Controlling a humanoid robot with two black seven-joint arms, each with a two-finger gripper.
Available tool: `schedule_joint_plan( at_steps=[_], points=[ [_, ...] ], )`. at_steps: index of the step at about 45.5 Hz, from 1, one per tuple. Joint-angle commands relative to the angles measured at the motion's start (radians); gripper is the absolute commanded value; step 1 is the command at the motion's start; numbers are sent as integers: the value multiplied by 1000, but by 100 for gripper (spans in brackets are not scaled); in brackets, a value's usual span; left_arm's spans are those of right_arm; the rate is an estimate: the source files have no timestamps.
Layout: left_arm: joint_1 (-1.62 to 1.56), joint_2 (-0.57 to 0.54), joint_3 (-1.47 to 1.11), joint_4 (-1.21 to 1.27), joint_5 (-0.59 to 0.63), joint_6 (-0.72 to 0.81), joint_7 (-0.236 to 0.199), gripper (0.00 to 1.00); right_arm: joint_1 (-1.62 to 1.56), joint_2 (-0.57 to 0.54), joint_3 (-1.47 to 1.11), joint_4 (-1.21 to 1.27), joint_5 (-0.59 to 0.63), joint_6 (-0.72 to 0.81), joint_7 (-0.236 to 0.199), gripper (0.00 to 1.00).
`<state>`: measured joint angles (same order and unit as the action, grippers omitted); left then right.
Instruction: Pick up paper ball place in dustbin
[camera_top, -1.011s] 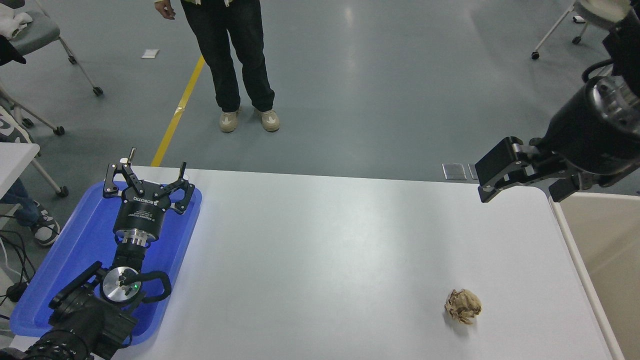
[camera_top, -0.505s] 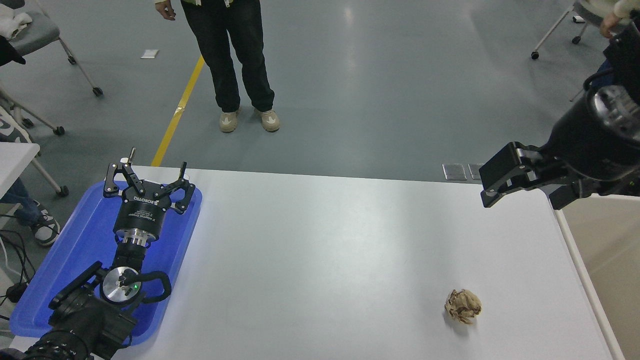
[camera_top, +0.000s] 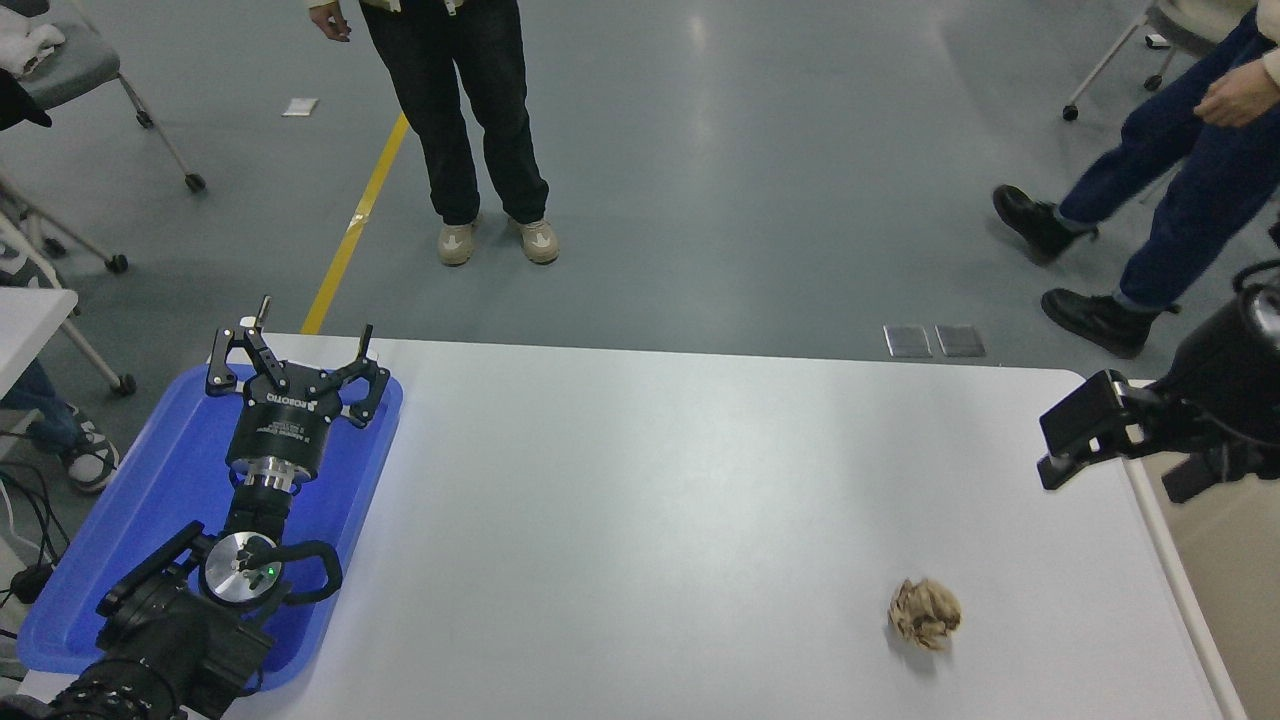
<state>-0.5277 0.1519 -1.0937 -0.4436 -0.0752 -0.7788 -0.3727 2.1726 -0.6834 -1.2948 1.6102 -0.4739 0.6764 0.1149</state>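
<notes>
The paper ball (camera_top: 925, 613), a crumpled tan-brown wad, lies on the white table (camera_top: 650, 520) near its front right. The dustbin (camera_top: 1235, 580), beige with a pale rim, stands against the table's right edge and is only partly in view. My right gripper (camera_top: 1112, 483) is open and empty. It hangs above the table's right edge next to the bin's rim, well behind the ball and to its right. My left gripper (camera_top: 292, 350) is open and parked over the blue tray (camera_top: 150, 500) at the lower left.
A person in dark trousers (camera_top: 470, 130) stands beyond the table's far edge. Another person's legs in blue jeans and black shoes (camera_top: 1150, 200) are at the upper right, near the right arm. Wheeled chairs stand at the upper left and upper right.
My right gripper has come down and moved right and nearer, from above the far right corner to the table's right edge. A second person's legs now show at the upper right.
</notes>
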Motion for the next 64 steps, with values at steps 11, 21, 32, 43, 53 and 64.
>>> schedule_joint_plan(
  at_steps=[11,21,32,43,53,64],
  points=[
    [-2,0,0,-1,2,0,1,100,-689,-39,426,-213,-204,-313,0,100],
    [-2,0,0,-1,2,0,1,100,-887,76,516,-337,-235,-457,-1,100],
    [-2,0,0,-1,2,0,1,100,-956,120,558,-417,-235,-489,-1,100],
    [-2,0,0,-1,2,0,1,100,-1008,173,578,-447,-236,-506,-3,100],
    [-2,0,0,-1,2,0,1,100,-1036,185,597,-495,-236,-521,-3,100],
    [0,0,0,-1,2,0,1,100,-1065,211,618,-504,-238,-528,0,75]
  ],
)
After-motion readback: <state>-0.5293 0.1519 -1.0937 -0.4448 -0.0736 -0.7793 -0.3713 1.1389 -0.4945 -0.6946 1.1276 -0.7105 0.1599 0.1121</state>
